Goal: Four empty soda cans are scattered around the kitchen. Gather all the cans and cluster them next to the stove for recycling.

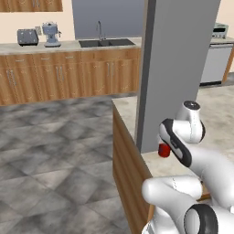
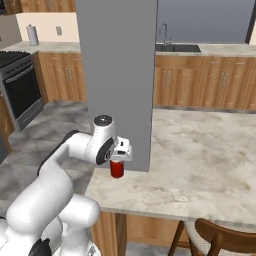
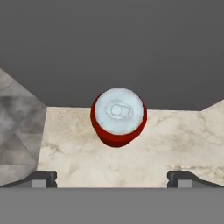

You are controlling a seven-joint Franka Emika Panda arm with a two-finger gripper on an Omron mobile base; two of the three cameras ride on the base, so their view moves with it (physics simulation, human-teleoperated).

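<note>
Left base view: one red soda can (image 1: pixel 164 150) stands upright on the marble desk (image 1: pixel 157 167), right at the foot of a broad grey pillar (image 1: pixel 176 68). The white arm bends over it, and the hand is hidden behind the arm's links. On the far counter sit one toaster (image 1: pixel 27 37), one coffee machine (image 1: pixel 51 34) and one sink (image 1: pixel 107 43) with a tap.

Right base view: the same single can (image 2: pixel 117 169) stands near the desk's (image 2: pixel 200 155) left edge, just beside the pillar (image 2: pixel 117 75). The hand (image 2: pixel 121 152) hangs above and a little short of the can; whether it touches the can I cannot tell. One stove (image 2: pixel 17 85) stands well apart at the far left, and one wooden chair back (image 2: pixel 220 240) shows at the lower right.

Hand view: one can (image 3: pixel 118 116) is seen from above, silver top up, centred ahead of two dark fingertips (image 3: pixel 41 178). The fingers are spread wide, each well clear of the can, so the hand is open and holds nothing.
</note>
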